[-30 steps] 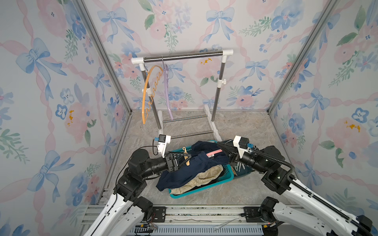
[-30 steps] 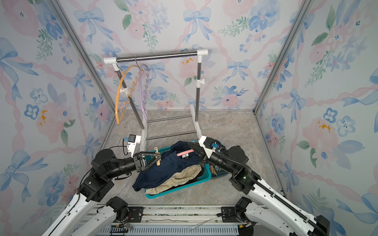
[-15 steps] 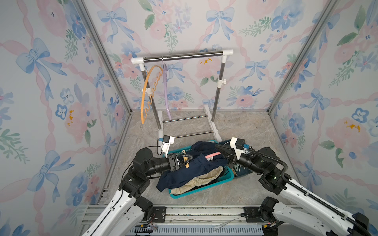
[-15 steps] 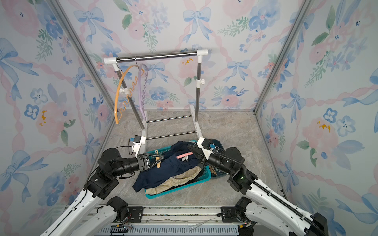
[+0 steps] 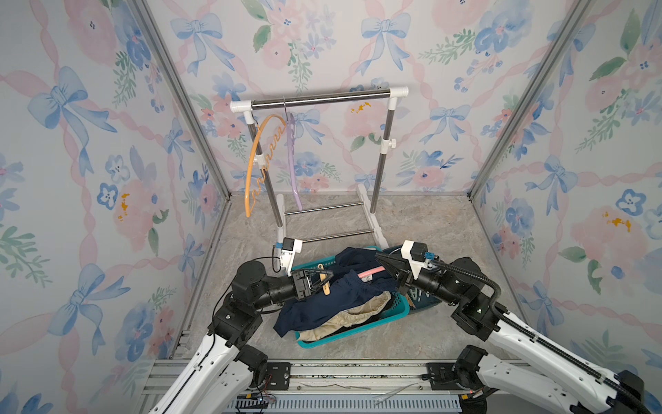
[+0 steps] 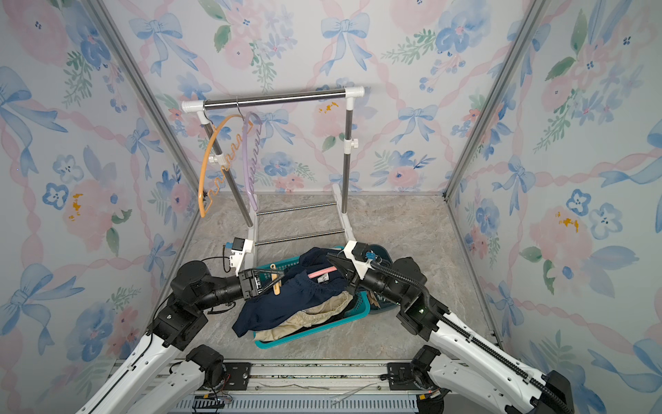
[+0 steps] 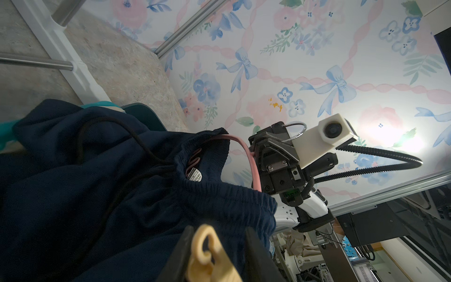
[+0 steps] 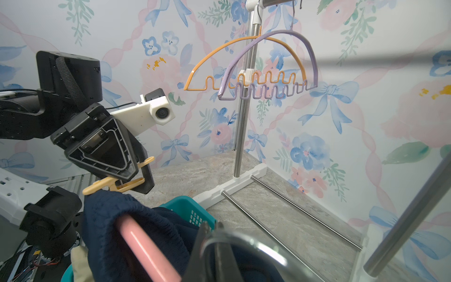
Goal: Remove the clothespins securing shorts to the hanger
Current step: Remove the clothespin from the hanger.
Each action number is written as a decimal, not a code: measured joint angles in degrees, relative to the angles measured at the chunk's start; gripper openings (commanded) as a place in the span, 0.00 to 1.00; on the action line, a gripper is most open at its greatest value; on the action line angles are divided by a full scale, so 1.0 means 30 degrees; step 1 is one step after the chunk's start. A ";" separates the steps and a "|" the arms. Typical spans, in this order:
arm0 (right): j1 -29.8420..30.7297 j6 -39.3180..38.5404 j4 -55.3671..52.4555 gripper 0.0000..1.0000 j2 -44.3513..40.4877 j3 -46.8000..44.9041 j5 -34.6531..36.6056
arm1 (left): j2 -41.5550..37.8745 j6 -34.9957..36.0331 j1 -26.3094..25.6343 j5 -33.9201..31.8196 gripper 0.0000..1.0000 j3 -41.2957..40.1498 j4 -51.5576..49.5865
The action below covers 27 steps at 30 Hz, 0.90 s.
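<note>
Navy shorts (image 5: 315, 312) (image 6: 272, 308) lie draped over a teal basket (image 5: 358, 333), still hung on a pink hanger (image 5: 369, 273) (image 7: 251, 166). A light orange clothespin (image 5: 326, 285) (image 7: 207, 251) (image 8: 117, 185) is clipped to their waistband. My left gripper (image 5: 327, 277) (image 6: 279, 277) is closing on its handle end; in the left wrist view one finger touches it and the other stands a sliver off. My right gripper (image 5: 379, 258) (image 8: 212, 228) is shut on the hanger's metal hook. Cream shorts (image 5: 358, 315) lie under the navy pair.
A clothes rack (image 5: 322, 98) stands behind the basket with an orange hanger (image 5: 258, 157) and a purple hanger (image 5: 292, 157) on its bar. A dark green bin (image 5: 426, 304) sits right of the basket.
The left gripper's jaws have narrowed from wide open onto the orange clothespin. The left arm has edged toward the basket. The right gripper has kept its hold on the hook.
</note>
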 measured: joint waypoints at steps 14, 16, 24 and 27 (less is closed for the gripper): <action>0.0007 0.0007 -0.0117 0.00 0.0393 -0.0036 -0.0146 | -0.0036 -0.0189 0.0153 -0.0044 0.08 -0.0015 0.0036; 0.0007 0.0007 -0.0131 0.00 0.0430 -0.0036 -0.0138 | -0.0087 -0.0182 0.0226 -0.0087 0.04 -0.0015 -0.0066; 0.0007 0.0080 -0.0495 0.00 0.0729 0.0000 0.0015 | -0.0838 0.0197 0.0437 -0.1778 0.00 0.0182 -0.2084; 0.0007 0.0226 -0.0685 0.00 0.1042 0.0233 0.0131 | -0.0962 0.0357 0.0488 -0.2543 0.00 0.0583 -0.2958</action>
